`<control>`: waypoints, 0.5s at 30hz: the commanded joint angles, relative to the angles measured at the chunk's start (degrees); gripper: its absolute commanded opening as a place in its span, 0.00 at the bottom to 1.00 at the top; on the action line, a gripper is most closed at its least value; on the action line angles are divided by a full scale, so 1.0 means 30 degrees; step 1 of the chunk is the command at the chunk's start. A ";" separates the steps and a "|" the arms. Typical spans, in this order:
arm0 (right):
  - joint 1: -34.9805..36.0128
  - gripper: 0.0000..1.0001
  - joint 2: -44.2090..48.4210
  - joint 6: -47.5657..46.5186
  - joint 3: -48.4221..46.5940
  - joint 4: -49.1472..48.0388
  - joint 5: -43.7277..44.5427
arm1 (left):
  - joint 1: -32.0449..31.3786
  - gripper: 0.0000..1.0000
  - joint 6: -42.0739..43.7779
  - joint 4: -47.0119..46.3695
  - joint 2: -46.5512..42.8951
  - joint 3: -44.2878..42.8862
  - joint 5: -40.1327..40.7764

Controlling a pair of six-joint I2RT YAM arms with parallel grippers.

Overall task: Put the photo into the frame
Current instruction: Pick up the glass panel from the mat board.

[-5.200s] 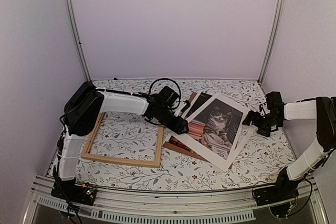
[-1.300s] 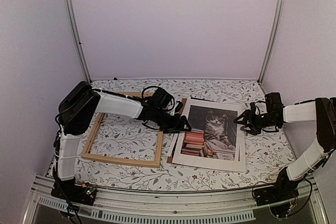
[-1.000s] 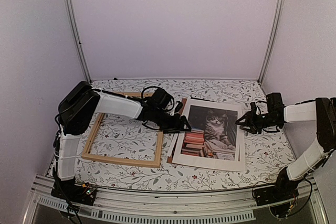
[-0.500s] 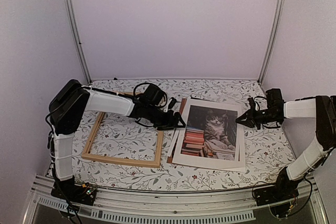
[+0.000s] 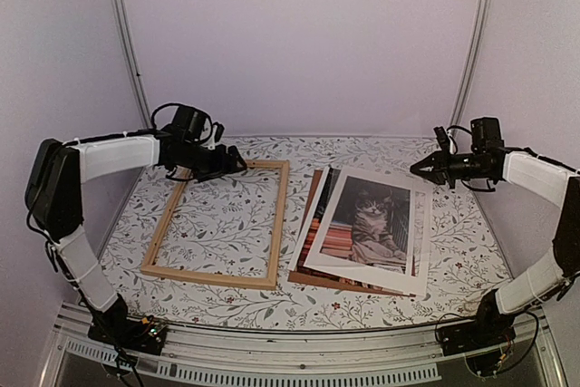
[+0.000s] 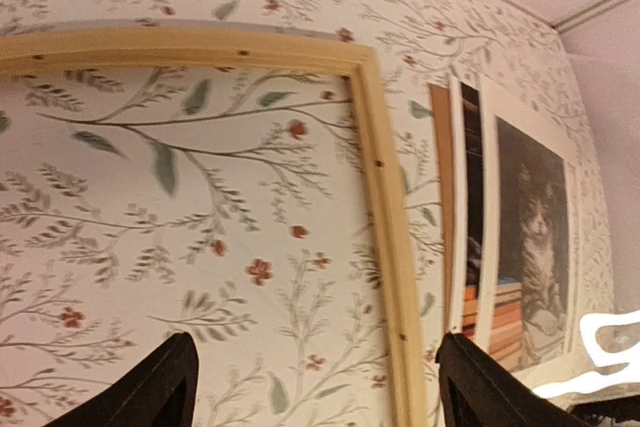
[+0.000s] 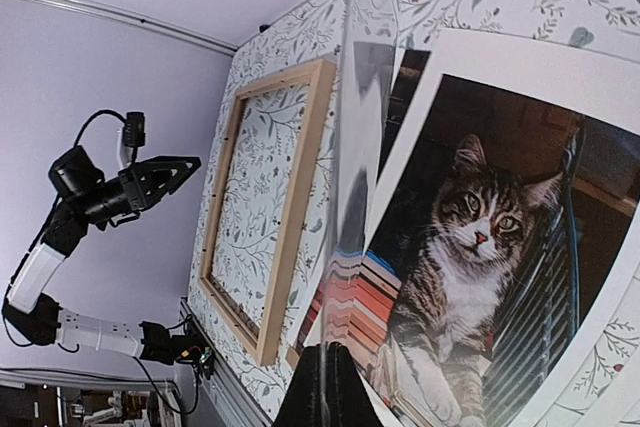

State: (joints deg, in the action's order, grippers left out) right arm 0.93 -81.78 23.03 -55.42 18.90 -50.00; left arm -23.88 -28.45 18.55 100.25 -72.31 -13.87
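The photo (image 5: pixel 372 219), a grey tabby among red and orange books, lies face up inside a white border (image 5: pixel 399 183) on a fanned stack right of centre. It also shows in the left wrist view (image 6: pixel 535 237) and in the right wrist view (image 7: pixel 470 247). The frame (image 5: pixel 279 215) of light wood lies flat to its left, with nothing inside it (image 6: pixel 385 217). My right gripper (image 5: pixel 415 170) hovers over the stack's far right corner. It is shut (image 7: pixel 327 352) on a thin glossy sheet seen edge-on; which layer it is I cannot tell. My left gripper (image 5: pixel 237 166) hangs open above the frame's back rail, holding nothing (image 6: pixel 315 347).
A brown backing board (image 5: pixel 313 280) sticks out under the stack at the front and left. A second strip of book print and white edge (image 5: pixel 319 224) shows between board and top sheet. Metal posts stand at the back corners, and a rail (image 5: pixel 299 360) runs along the near edge.
My left arm has drawn back from the stack to the back left and risen, jaws wider. My right gripper has shut and lifted; the top sheets have shifted and fanned apart.
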 commanded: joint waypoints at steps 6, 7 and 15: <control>0.0040 0.00 0.0863 0.0594 -0.2275 -0.0142 -0.2690 | 0.4826 0.91 0.2019 0.4042 -0.0409 0.0433 0.4462; 0.0049 0.00 0.0771 0.0591 -0.2439 -0.0164 -0.2867 | 0.5250 0.91 0.2111 0.4131 -0.0253 0.0433 0.4551; 0.0201 0.00 0.0425 0.1009 -0.2913 -0.1100 -0.4451 | 0.7459 0.91 0.2701 0.4393 0.2211 -0.0234 0.4572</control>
State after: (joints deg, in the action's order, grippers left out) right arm 1.10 -80.38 24.67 -62.46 18.57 -58.87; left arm -3.29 -22.24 29.58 102.59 -71.66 -1.17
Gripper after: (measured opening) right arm 0.006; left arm 0.913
